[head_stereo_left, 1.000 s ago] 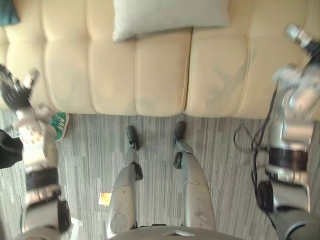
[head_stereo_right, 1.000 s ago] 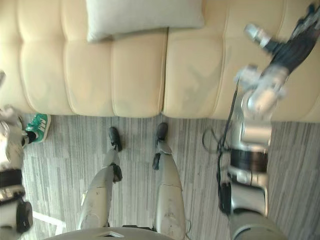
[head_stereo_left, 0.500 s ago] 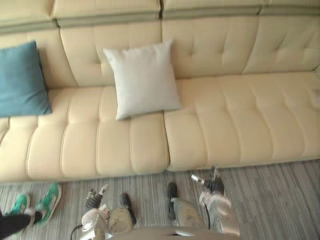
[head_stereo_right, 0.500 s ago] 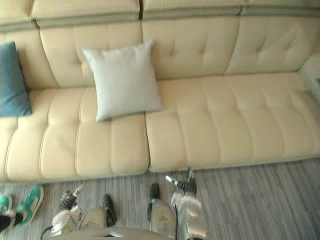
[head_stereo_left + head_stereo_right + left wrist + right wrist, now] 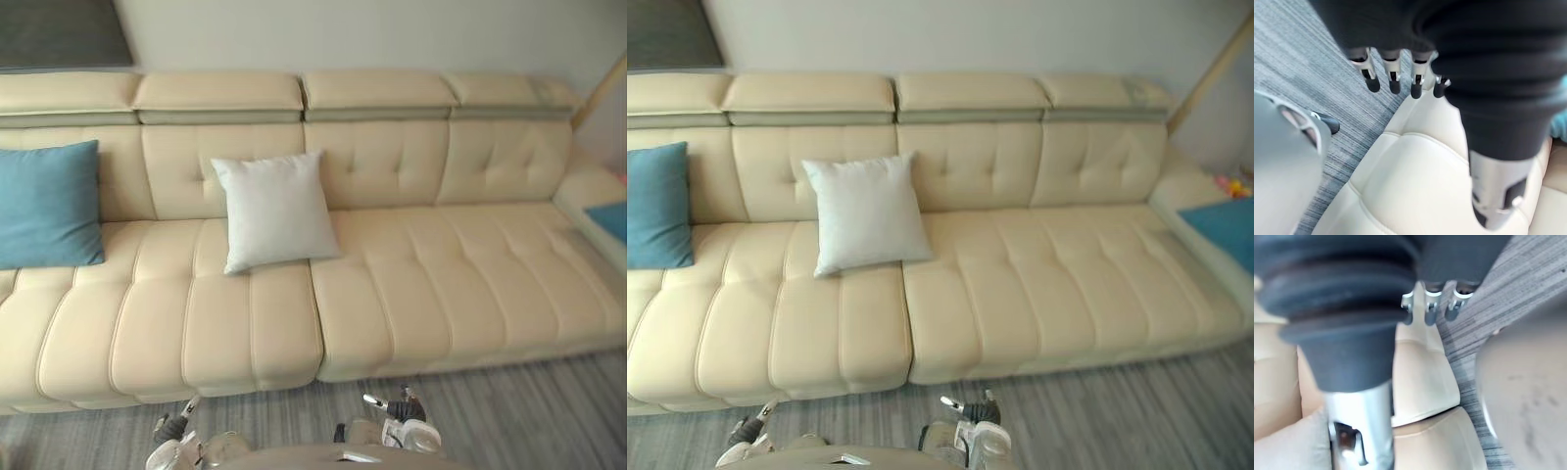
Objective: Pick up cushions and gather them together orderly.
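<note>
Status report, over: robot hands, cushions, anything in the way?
Both open, empty: left robot hand, right robot hand, low before the sofa. Leaning on its back, apart, untouched: white cushion, teal cushion. Nothing in the way.

Pale grey cushion (image 5: pixel 276 211) leans against the sofa back (image 5: pixel 392 157) (teal cushion (image 5: pixel 47 204) well left).

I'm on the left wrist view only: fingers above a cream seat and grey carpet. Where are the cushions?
Observer: A pale grey cushion leans upright against the backrest of the sofa, just left of the seat's middle seam.
Operator: Any others?
Observer: A blue cushion stands against the backrest at the far left end.
Operator: Anything to the right?
Observer: Another blue cushion lies flat on the far right end, partly cut off by the picture's edge.
</note>
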`<state>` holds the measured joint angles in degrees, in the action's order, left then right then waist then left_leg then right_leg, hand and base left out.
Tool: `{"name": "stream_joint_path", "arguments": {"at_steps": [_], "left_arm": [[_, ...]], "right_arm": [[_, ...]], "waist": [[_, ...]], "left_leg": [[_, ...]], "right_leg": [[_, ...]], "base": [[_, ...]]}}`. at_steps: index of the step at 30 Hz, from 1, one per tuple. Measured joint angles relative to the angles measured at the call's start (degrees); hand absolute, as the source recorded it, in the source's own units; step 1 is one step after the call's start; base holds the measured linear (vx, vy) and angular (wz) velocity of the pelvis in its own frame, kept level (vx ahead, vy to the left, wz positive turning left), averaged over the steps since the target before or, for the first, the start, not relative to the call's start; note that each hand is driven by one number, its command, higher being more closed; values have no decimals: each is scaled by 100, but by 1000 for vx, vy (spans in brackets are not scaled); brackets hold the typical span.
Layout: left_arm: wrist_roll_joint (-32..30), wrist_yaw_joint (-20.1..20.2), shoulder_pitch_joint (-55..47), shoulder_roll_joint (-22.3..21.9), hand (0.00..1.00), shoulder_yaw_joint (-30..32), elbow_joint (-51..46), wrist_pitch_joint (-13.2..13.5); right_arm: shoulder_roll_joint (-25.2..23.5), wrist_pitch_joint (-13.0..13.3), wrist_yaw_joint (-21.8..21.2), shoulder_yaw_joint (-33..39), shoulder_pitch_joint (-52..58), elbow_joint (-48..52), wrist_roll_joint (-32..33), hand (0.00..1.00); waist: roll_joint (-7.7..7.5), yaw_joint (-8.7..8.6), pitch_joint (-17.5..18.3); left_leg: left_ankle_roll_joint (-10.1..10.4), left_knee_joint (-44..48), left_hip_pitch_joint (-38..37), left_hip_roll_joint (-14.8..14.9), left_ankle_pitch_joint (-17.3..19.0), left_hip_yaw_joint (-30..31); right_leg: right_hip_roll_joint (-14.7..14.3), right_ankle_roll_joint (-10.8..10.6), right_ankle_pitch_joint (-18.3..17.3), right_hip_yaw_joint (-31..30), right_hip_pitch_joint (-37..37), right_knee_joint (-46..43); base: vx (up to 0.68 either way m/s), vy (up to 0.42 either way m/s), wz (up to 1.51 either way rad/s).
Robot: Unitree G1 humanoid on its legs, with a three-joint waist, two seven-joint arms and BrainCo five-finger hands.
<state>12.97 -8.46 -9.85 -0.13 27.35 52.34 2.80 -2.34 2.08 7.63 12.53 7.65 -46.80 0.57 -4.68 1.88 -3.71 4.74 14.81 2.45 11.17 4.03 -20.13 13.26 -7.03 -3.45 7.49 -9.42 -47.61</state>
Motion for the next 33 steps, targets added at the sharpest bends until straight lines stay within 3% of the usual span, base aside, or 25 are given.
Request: {"name": "stream_joint_path", "arguments": {"at_steps": [1,2,3,4,6,8,10,11,12,14,17,19,20,21,22,24,26,27,30,33], "left_arm": [[10,-1,-23,27,0,145,19,-33],[24,-5,5,-38,0,211,45,-50],[68,-53,-34,-252,0,305,59,-85],[70,-109,-62,-285,0,189,66,-86],[69,-123,-22,-238,0,5,182,-106],[49,-121,108,-259,0,-318,237,-121],[34,-118,47,-253,0,-425,221,-118],[18,-118,27,-219,0,-506,218,-117],[-41,-107,54,-149,0,-541,162,-116],[-85,-106,56,-127,0,-533,137,-117],[-210,-98,46,-155,0,-514,121,-119],[-216,-64,34,-166,0,-461,124,-121],[-216,-61,-15,-95,0,-443,127,-129],[-306,-71,-109,28,0,-455,121,-138],[-351,-74,-108,47,0,-468,126,-140],[-615,-79,-43,93,0,-551,232,-153],[-692,-77,-24,95,0,-563,250,-163],[-778,-77,0,102,0,-607,307,-169],[-882,-63,118,117,0,-758,484,-180],[-940,-22,300,47,0,-946,501,-175]], "right_arm": [[7,-7,-6,19,-59,-141,-55,0],[18,-35,-5,44,-106,-164,-84,0],[148,-72,23,94,-240,-148,-91,0],[277,-72,41,93,-397,-171,-87,0],[312,-58,51,90,-736,-179,-75,0],[348,-59,56,68,-824,-177,-38,0],[279,-74,62,53,-670,-176,-26,0],[262,-79,64,61,-594,-177,10,0],[221,-78,74,118,-544,-176,17,0],[239,-80,122,212,-460,-189,17,0],[238,-103,122,356,-210,-186,16,0],[230,-105,115,421,-127,-206,14,0],[198,-117,113,465,-111,-265,14,0],[64,-120,106,480,-23,-303,30,0],[52,-119,115,508,-28,-314,24,0],[58,-124,116,625,-57,-395,28,0],[62,-130,112,629,-67,-412,24,0],[73,-133,109,638,-83,-437,11,0],[122,-134,108,688,-127,-472,-5,0],[240,-138,104,597,-360,-647,-90,0]], "waist": [[-115,81,63],[-55,137,105],[212,252,164],[231,312,125],[384,283,-46],[631,242,-405],[692,221,-382],[665,197,-358],[540,113,-346],[475,122,-359],[471,106,-353],[528,113,-329],[467,111,-294],[252,23,-52],[235,-5,-31],[254,-52,-18],[263,-38,-5],[306,-58,-4],[401,-118,63],[460,-95,52]], "left_leg": [[-49,104,192,-27,-60,167],[-112,95,295,24,-135,215],[-161,-67,496,153,-535,297],[-89,-143,649,159,-685,291],[0,-205,889,185,-729,311],[113,-233,940,292,-874,445],[178,-551,791,278,-999,420],[244,-758,725,227,-975,416],[257,-727,755,100,-797,420],[-62,302,823,-14,-508,535],[-14,1325,281,-128,1001,734],[39,1224,100,-213,1512,936],[4,1071,80,-271,1526,718],[-18,609,5,-419,1385,392],[-45,483,-27,-454,1341,332],[-118,13,-159,-694,1182,196],[-186,-120,-220,-759,998,-80],[-313,-149,-280,-788,928,-338],[-328,-167,-390,-790,893,-539],[-336,-309,-484,-653,889,-924]], "right_leg": [[-124,-340,-259,-4,44,321],[-197,-322,-277,-3,53,507],[-516,-144,-408,-43,383,1543],[-618,55,-565,-19,554,2223],[-712,149,-734,32,649,2891],[-868,167,-645,122,851,3313],[-858,198,-632,176,803,3218],[-802,277,-608,207,773,3260],[-642,399,-465,222,680,3391],[-494,365,-322,166,585,3418],[-459,291,-113,-186,508,3565],[-626,192,95,-528,406,3679],[-627,261,175,-785,332,3780],[-575,241,395,-958,158,3821],[-590,276,429,-970,124,3833],[-736,405,574,-1027,189,3936],[-821,404,642,-1023,244,4087],[-849,337,718,-1218,219,4196],[-989,388,946,-1370,144,4279],[-1144,598,1235,-778,-74,4405]], "base": [[-37,-232,50],[-82,-193,5],[-149,-162,-19],[-208,-173,-24],[-221,-113,-12],[-423,-81,7],[-344,-20,6],[-325,60,5],[-198,62,-2],[-217,121,-23],[-206,224,-59],[-189,269,-88],[-198,265,-119],[-135,172,-92],[-67,238,-92],[-45,241,-74],[31,105,-76],[96,77,-93],[81,34,-80],[15,-75,-108]]}}
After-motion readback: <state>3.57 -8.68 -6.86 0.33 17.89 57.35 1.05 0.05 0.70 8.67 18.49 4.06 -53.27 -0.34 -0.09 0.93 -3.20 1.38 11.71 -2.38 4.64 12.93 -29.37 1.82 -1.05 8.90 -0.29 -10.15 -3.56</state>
